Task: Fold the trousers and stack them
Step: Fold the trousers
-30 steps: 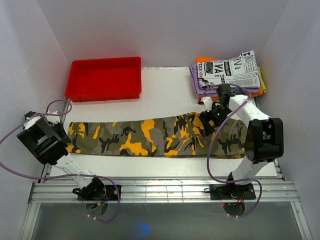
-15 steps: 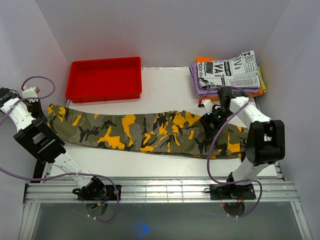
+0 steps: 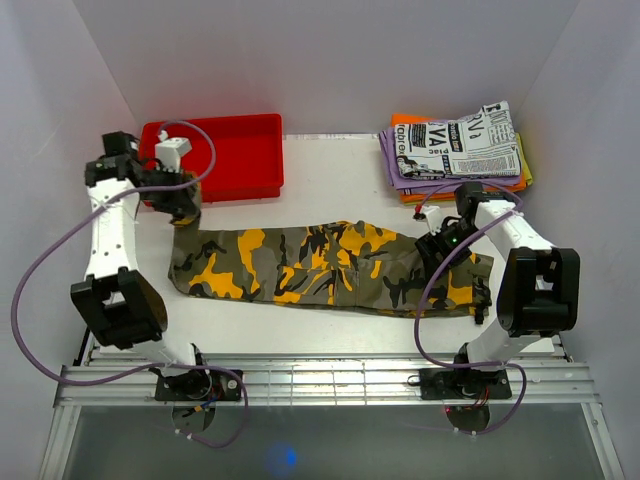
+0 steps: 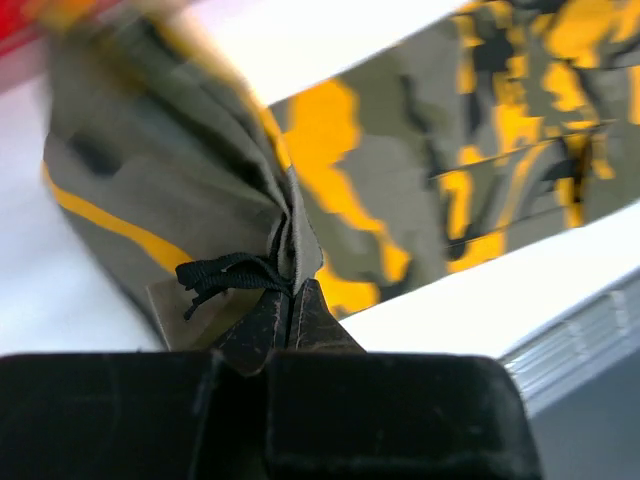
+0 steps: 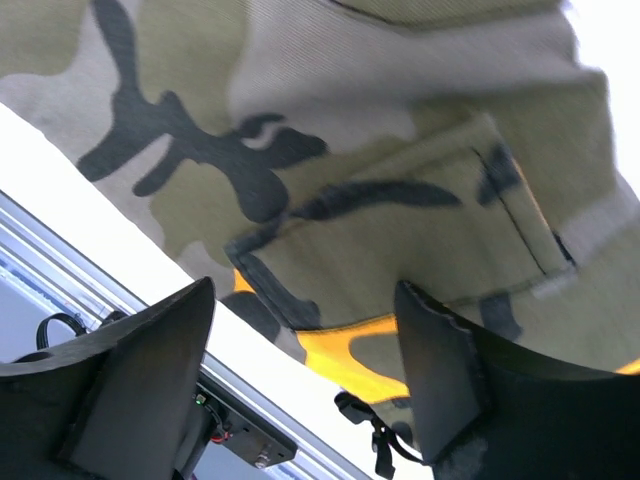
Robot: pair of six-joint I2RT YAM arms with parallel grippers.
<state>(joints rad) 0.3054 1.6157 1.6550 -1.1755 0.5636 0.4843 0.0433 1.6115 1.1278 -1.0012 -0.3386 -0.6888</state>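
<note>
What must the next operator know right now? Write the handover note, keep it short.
Left gripper: jaws shut on one end of the olive, black and yellow-orange camouflage cloth trousers, lifted near the red plastic tray.
Right gripper: jaws open over the opposite end.
Done: trousers lie as one long strip across the white table.
Left: fold end to end, then stack on the folded garment pile at the far right.
</note>
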